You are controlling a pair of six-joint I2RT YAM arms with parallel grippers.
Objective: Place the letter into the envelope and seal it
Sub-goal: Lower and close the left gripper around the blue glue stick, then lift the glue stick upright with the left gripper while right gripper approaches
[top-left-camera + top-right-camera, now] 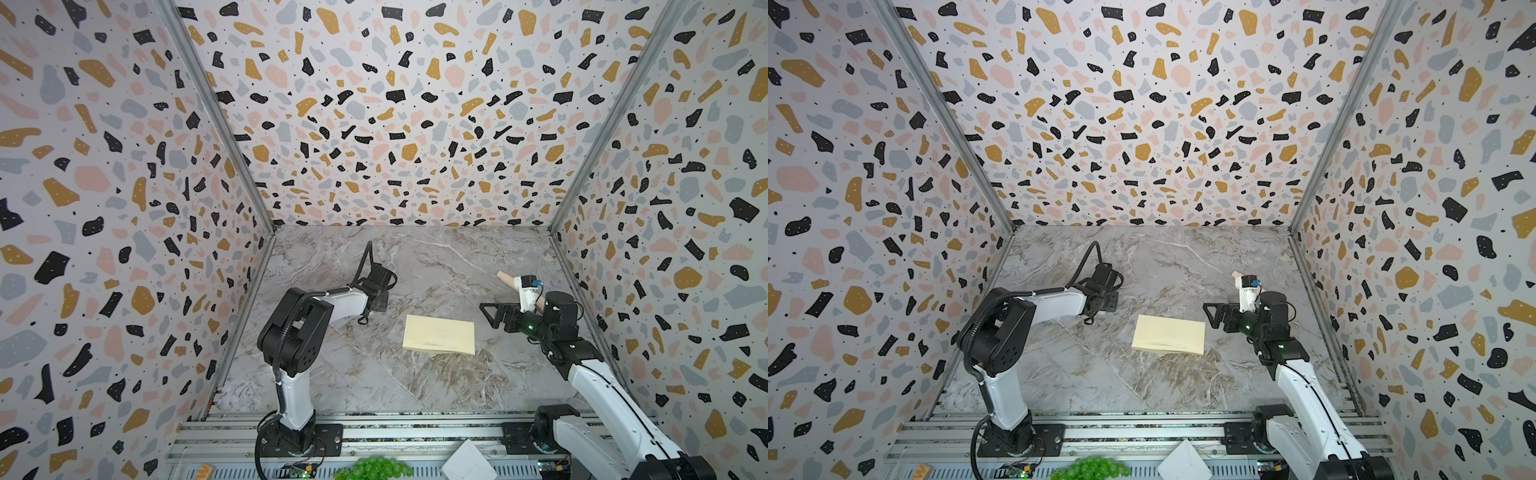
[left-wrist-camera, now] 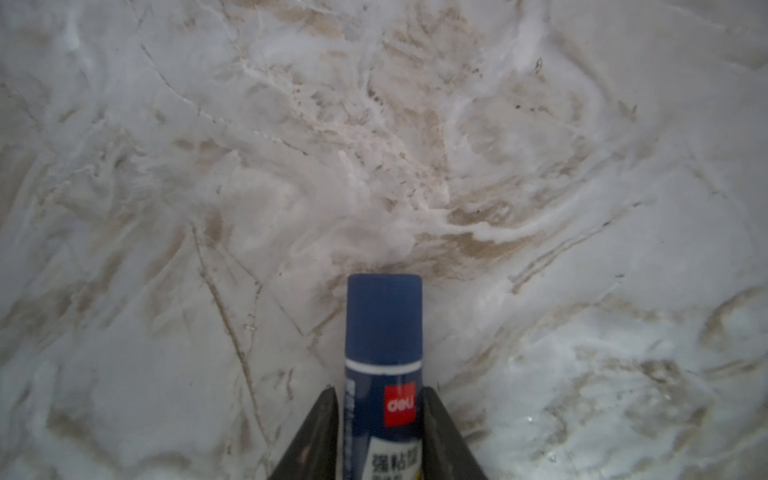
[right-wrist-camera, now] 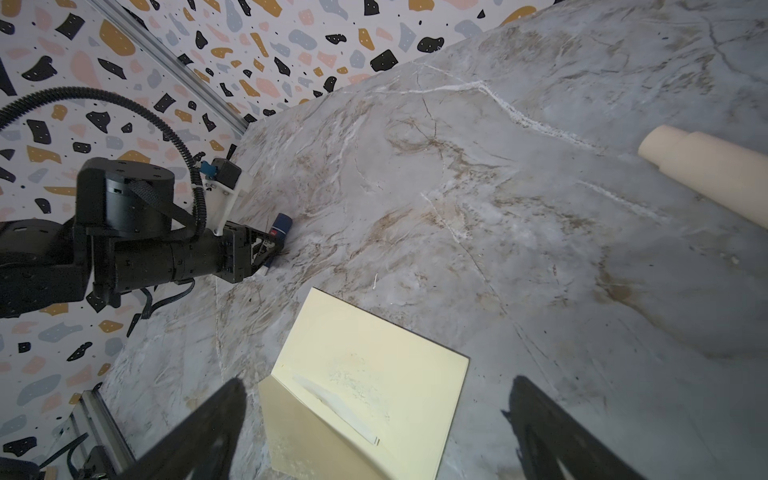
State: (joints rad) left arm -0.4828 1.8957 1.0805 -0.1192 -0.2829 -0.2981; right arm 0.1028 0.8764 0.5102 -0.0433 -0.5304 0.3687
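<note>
The pale cream-yellow rectangular paper envelope [image 1: 438,334] [image 1: 1169,334] lies flat near the middle of the grey-veined marble table [image 1: 415,257], its long edges running roughly side to side in both top views. The right wrist view shows a white strip along a crease close to one long edge of the envelope [image 3: 374,353]. To the left of the envelope and a little behind it, well apart from the paper, the left gripper [image 1: 376,303] [image 2: 380,390] points down at the marble. Its two dark fingers [image 2: 328,419] are drawn in against opposite sides of a blue-capped glue stick with a red label [image 2: 384,332] [image 3: 281,224], pinching it. Whether the stick's cap touches the marble or hangs just above it is hard to tell from these angles. To the right of the envelope, near its far right corner but not touching it, the right gripper [image 1: 489,316] [image 1: 1210,316] hovers with its black triangular fingers [image 3: 208,415] spread wide and nothing between them. Farther right and behind the envelope, beyond the right gripper, a pale tan rolled tube [image 1: 505,277] [image 3: 706,174] lies on the marble. In front of the envelope, on the metal rail at the arms' bases, sit a bunch of green grapes [image 1: 374,467] and a white folded paper [image 1: 467,461].
</note>
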